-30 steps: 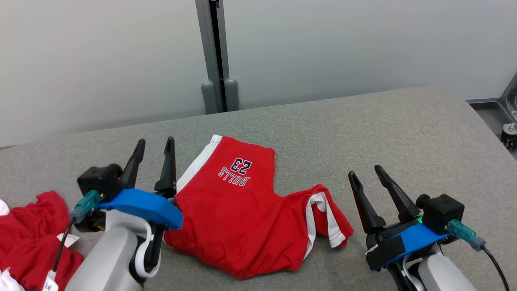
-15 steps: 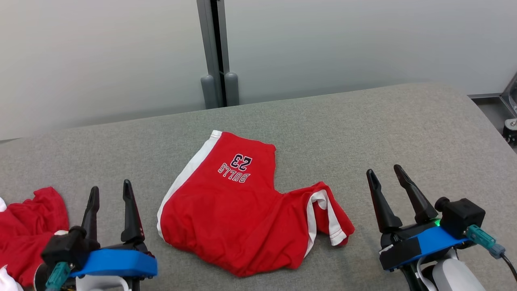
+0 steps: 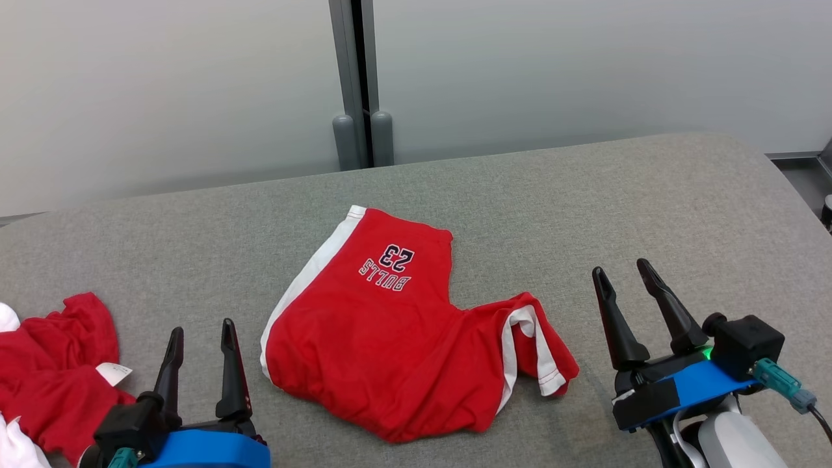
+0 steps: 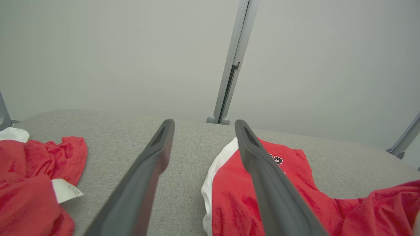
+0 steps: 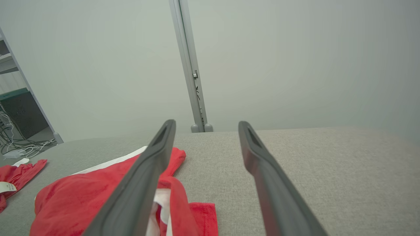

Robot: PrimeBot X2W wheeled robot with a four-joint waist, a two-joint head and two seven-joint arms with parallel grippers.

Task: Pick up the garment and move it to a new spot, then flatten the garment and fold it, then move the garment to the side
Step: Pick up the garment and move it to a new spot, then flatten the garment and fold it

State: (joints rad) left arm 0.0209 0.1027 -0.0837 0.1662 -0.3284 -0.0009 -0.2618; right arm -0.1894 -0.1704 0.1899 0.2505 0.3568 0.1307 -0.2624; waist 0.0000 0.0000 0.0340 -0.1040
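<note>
The garment [image 3: 383, 331] is a pair of red shorts with white side stripes and "BULLS 23" print, lying rumpled in the middle of the grey table [image 3: 520, 208]; its right leg is folded over. It also shows in the left wrist view [image 4: 272, 193] and the right wrist view [image 5: 82, 203]. My left gripper [image 3: 201, 331] stands open at the lower left, just left of the shorts, holding nothing. My right gripper [image 3: 624, 273] stands open at the lower right, a little right of the folded leg, also empty.
A second crumpled red garment [image 3: 55, 377] with a white label lies at the table's left edge, beside my left gripper. A grey wall with a vertical post [image 3: 361, 78] stands behind the table. Bare grey surface stretches to the far right.
My left gripper has pulled back from the shorts' left edge toward the near table edge. My right gripper drew slightly right. The head camera shifted a little.
</note>
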